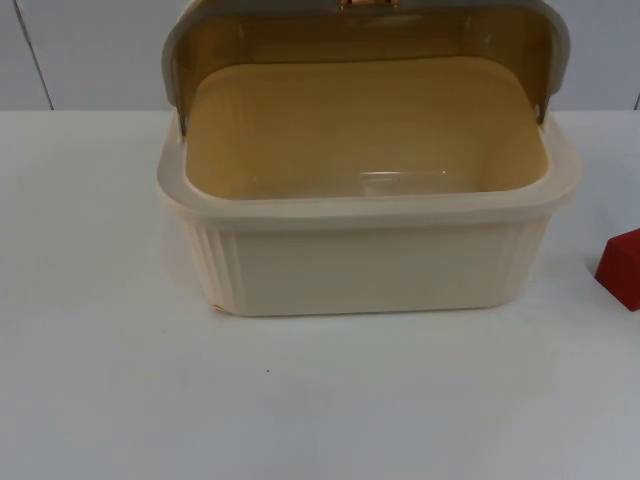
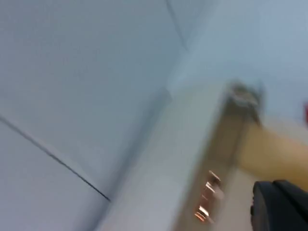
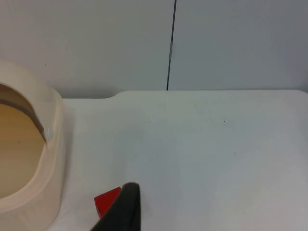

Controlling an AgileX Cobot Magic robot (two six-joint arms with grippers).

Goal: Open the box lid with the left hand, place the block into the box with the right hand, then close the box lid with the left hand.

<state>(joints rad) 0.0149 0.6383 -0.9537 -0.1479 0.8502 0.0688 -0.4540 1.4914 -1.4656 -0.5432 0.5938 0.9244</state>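
Observation:
The cream box (image 1: pixel 370 270) stands in the middle of the table. Its tinted lid (image 1: pixel 360 30) is swung up and back, and the inside holds nothing. A copper latch (image 1: pixel 366 4) sits on the lid's top edge. The red block (image 1: pixel 622 268) lies on the table to the right of the box. My left gripper (image 2: pixel 284 207) is up beside the raised lid (image 2: pixel 231 139), close to the latch (image 2: pixel 208 199). My right gripper (image 3: pixel 126 211) is still short of the red block (image 3: pixel 107 201).
The white table (image 1: pixel 320 400) spreads in front of the box and to both sides. The grey partition wall (image 3: pixel 216 43) rises right behind the table's far edge.

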